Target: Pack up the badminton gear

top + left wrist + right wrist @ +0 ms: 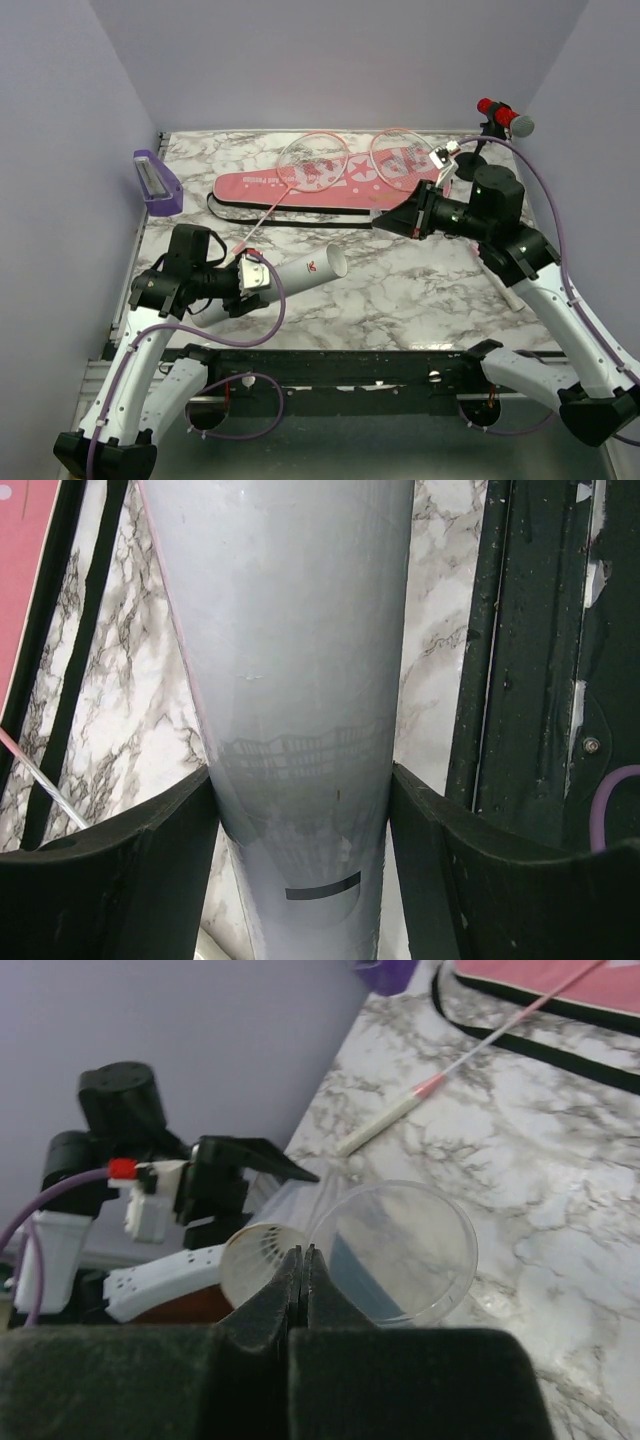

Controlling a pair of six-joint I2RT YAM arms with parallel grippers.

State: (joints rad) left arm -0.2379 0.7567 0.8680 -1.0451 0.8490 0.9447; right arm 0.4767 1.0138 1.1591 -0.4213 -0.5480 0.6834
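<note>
The left gripper (258, 277), jaws clamped round the tube (312, 266), holds it at near left with its open mouth turned right, probably to receive its clear lid. The lid sits short of that mouth, at the fingertips of the right gripper (302, 1253). Those jaws are pressed together; whether they pinch it is unclear.

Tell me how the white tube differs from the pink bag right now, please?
The tube is white, round and open at its far end; the bag is flat and pink with a black strap. The tube sits between the left gripper's fingers, pointing diagonally across the table; the bag lies along the back, no gripper on it, the rackets' heads overlapping it. Both are long and narrow.
</note>
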